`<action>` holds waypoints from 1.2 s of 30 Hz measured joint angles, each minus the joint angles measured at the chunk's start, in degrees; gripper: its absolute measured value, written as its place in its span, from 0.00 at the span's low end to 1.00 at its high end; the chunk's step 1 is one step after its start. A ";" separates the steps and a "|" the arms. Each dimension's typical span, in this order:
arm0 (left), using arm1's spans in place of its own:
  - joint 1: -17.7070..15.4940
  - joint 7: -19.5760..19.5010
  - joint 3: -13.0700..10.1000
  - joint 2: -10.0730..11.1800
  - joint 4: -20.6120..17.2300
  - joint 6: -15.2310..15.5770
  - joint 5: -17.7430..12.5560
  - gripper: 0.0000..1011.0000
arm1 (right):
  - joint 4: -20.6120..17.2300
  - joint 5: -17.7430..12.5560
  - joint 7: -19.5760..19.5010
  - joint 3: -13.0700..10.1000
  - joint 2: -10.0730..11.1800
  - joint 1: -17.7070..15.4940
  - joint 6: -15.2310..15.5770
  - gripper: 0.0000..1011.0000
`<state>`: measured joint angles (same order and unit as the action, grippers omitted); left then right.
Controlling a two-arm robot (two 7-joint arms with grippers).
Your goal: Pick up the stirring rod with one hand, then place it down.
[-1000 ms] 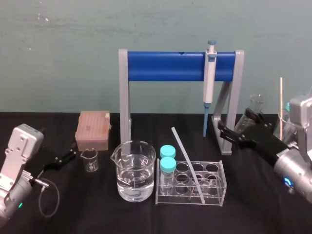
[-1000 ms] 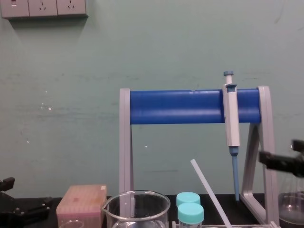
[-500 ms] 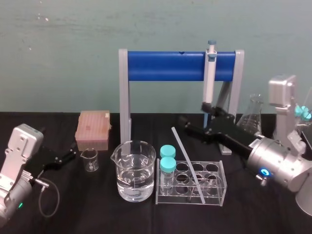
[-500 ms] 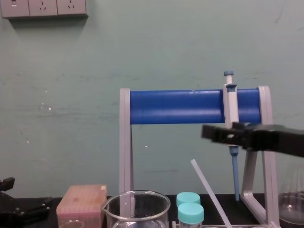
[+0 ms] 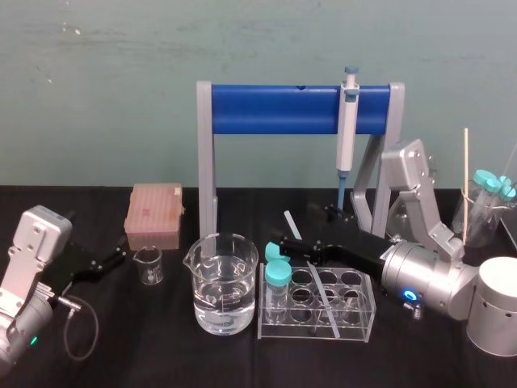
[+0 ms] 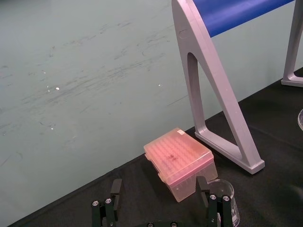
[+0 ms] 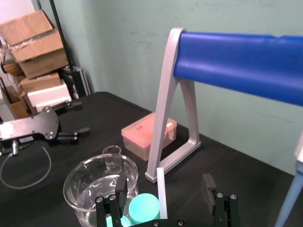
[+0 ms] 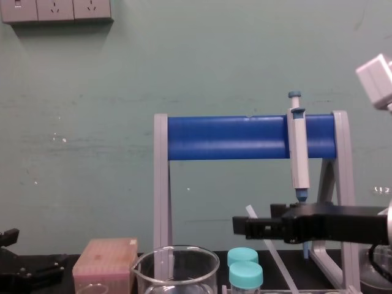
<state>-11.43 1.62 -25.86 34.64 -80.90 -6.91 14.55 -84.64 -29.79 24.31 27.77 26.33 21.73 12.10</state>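
The stirring rod [image 5: 289,223] is a thin translucent white stick leaning in the clear tube rack [image 5: 355,311], with its upper end pointing to the back left. My right gripper [image 5: 281,244] reaches in from the right, low over the rack. It is open, and in the right wrist view the stirring rod [image 7: 160,191] stands between its two fingers [image 7: 120,188] with gaps on both sides. In the chest view the right gripper [image 8: 244,227] sits just below the stirring rod's [image 8: 250,212] top end. My left gripper [image 5: 113,259] rests open at the table's left.
A beaker of water [image 5: 224,283] and two teal-capped tubes [image 5: 277,272] stand just left of the rod. Behind is the blue-barred stand [image 5: 275,109] with a hanging pipette [image 5: 347,133]. At the left are a pink tip box [image 5: 153,214] and a small beaker [image 5: 149,265].
My right arm has swung from the right side leftward and down, bringing its open fingers around the rod's upper part. The left arm and the rod have not moved.
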 joint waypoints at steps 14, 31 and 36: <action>0.00 0.00 0.00 0.00 0.00 0.00 0.00 0.99 | 2.45 3.56 0.10 1.30 -1.36 1.11 0.51 0.99; 0.00 0.00 0.00 0.00 0.00 0.00 0.00 0.99 | 2.44 3.17 0.04 1.20 -1.32 1.10 0.64 0.88; 0.00 0.00 0.00 0.00 0.00 0.00 0.00 0.99 | 2.43 3.05 0.04 1.16 -1.32 1.08 0.66 0.73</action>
<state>-11.43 1.62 -25.86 34.64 -80.90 -6.91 14.55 -82.21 -26.75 24.35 28.93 25.01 22.81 12.76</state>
